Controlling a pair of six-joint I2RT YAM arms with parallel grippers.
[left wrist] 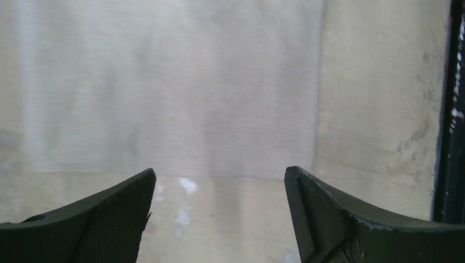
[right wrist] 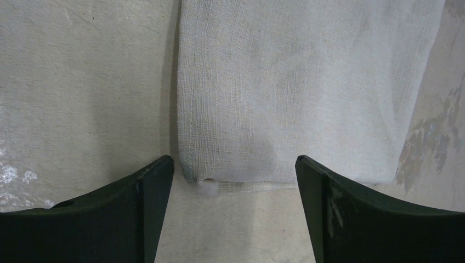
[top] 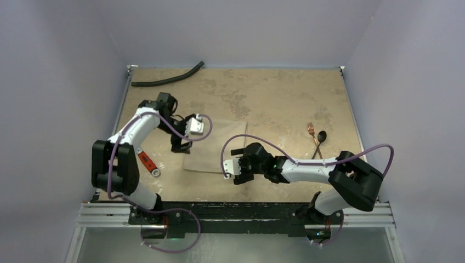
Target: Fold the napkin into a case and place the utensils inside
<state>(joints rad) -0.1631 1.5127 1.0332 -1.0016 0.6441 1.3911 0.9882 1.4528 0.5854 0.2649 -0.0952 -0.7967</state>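
Note:
The beige napkin [top: 215,147] lies flat on the table as a folded rectangle between my two grippers. My left gripper [top: 181,146] is open and empty at its left edge; in the left wrist view [left wrist: 219,181] the cloth [left wrist: 175,93] lies just ahead of the fingertips. My right gripper [top: 237,165] is open and empty at the cloth's near right corner; in the right wrist view [right wrist: 234,164] the doubled cloth edge [right wrist: 285,93] lies between the fingertips, just ahead of them. The copper fork [top: 311,130] and the dark-bowled spoon [top: 321,138] lie together at the right, apart from the cloth.
A long black curved hose [top: 167,80] lies at the far left of the table. A red-handled tool [top: 147,163] lies near the left arm. A dark rail [left wrist: 452,109] shows at the right edge of the left wrist view. Purple walls surround the table.

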